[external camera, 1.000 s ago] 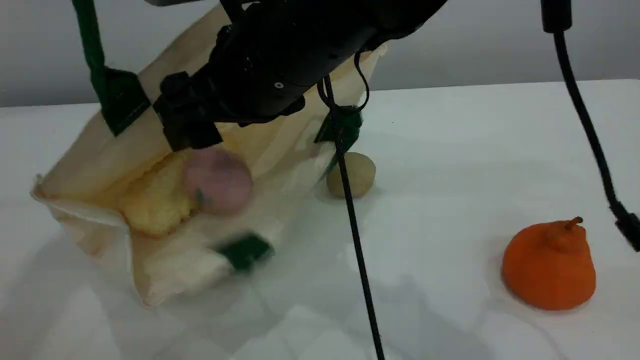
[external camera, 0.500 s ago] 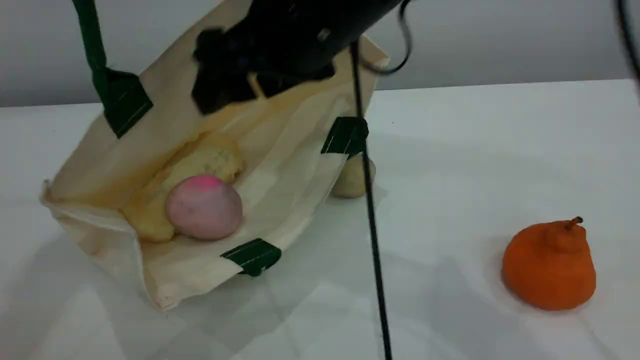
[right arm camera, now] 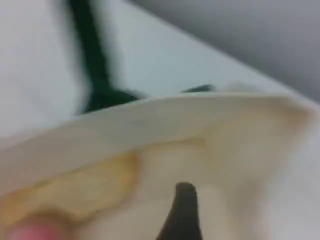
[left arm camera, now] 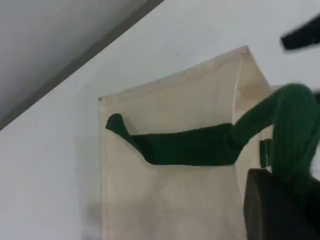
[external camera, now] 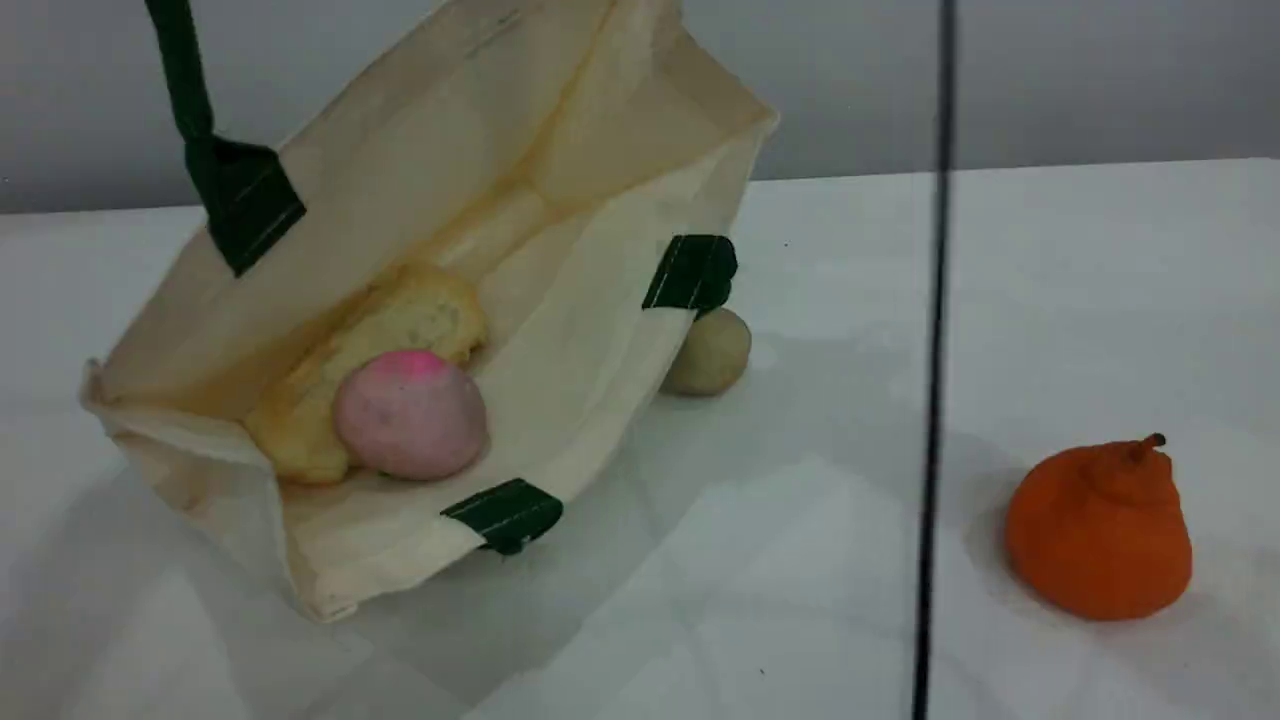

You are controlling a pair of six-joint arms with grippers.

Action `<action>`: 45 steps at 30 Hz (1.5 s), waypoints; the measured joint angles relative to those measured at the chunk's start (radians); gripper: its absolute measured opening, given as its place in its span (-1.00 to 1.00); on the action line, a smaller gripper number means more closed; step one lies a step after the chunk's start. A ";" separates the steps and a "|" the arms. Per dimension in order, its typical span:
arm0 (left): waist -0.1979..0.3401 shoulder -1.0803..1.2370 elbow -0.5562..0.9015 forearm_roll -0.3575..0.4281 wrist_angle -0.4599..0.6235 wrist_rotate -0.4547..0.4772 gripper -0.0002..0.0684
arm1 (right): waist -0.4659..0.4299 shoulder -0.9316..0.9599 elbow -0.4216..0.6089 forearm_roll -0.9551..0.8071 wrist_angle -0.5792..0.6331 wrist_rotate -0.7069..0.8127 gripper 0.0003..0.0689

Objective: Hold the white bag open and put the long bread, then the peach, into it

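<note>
Green strap (left arm camera: 200,147) pinched in left fingers (left arm camera: 272,200); peach (external camera: 410,413) lies inside bag (external camera: 600,330).

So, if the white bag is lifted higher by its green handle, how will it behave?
The white bag is probably floppy: its cloth walls fold and sag where unsupported. It would likely hang from the green handle and close around the long bread and the peach, which may slide toward the bottom.

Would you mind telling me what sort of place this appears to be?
Probably a robot test bench: a bare white table against a plain grey wall, with toy-like food and a white bag laid out.
</note>
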 joint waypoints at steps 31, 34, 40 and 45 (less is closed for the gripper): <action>0.000 0.000 0.000 -0.011 -0.005 -0.008 0.35 | -0.287 0.002 0.000 -0.105 0.032 0.114 0.71; 0.000 0.000 0.000 -0.009 -0.005 -0.014 0.44 | -0.287 -0.001 -0.007 -0.108 0.046 0.114 0.71; 0.000 0.000 0.000 0.042 -0.003 -0.136 0.46 | -0.287 -0.082 -0.009 -0.109 0.074 0.114 0.71; 0.000 -0.023 0.000 0.184 -0.002 -0.234 0.47 | -0.287 -0.195 -0.009 -0.149 0.142 0.172 0.71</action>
